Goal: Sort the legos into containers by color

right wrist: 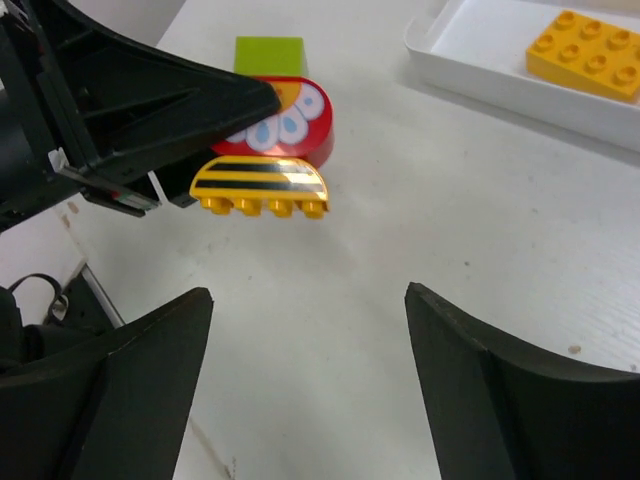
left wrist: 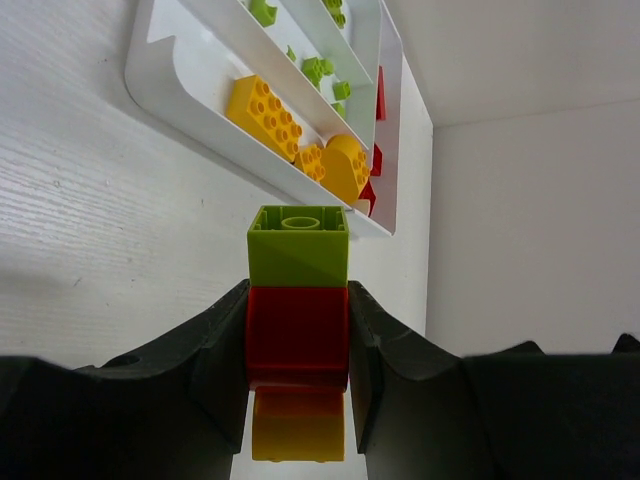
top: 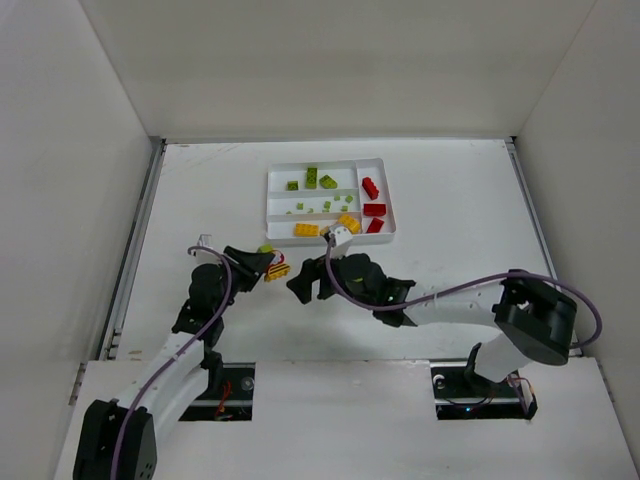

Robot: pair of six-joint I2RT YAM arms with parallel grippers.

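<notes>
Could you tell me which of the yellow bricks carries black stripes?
The rounded yellow brick in the clump held by the left gripper; the yellow ones in the tray are plain.

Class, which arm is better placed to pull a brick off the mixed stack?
Right. The right pincer stands open facing the stack, yellow brick nearest; the left pincer is shut on the stack's red brick.
</notes>
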